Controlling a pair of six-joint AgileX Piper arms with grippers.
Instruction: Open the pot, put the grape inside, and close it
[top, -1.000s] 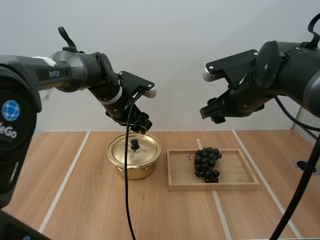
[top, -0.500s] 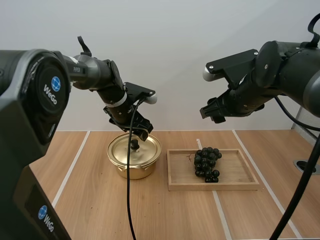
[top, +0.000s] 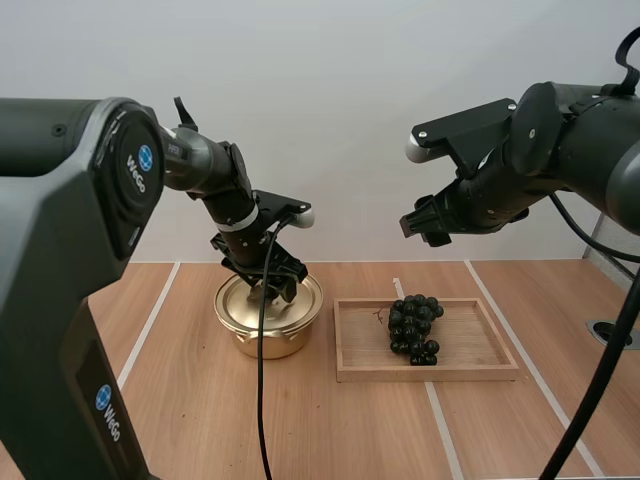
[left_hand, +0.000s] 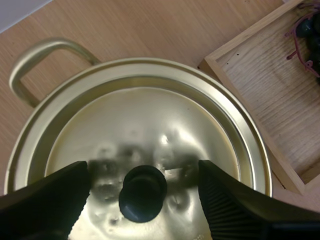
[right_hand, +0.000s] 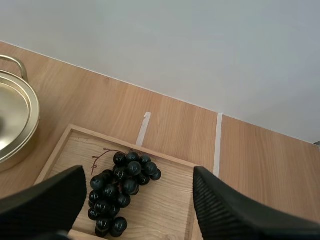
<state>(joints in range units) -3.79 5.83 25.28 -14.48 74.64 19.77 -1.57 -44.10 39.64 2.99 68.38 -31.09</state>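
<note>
The left hand (top: 272, 290) is spread over the gold pot (top: 268, 335), its fingers (left_hand: 45, 195) flanking the black knob (left_hand: 143, 193) of the lid (left_hand: 150, 120), seemingly without pinching it. The right hand (top: 422, 230), also spread, hangs above the wooden tray (top: 470, 340). There the grape bunch (top: 414, 328) lies lengthwise front to back, stem toward the pot.

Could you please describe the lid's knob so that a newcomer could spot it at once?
Left of the wooden tray stands a golden pot. At the centre of its lid sits a small round knob, the only black part on shiny gold, flanked by the fingers of the open left tool.
</note>
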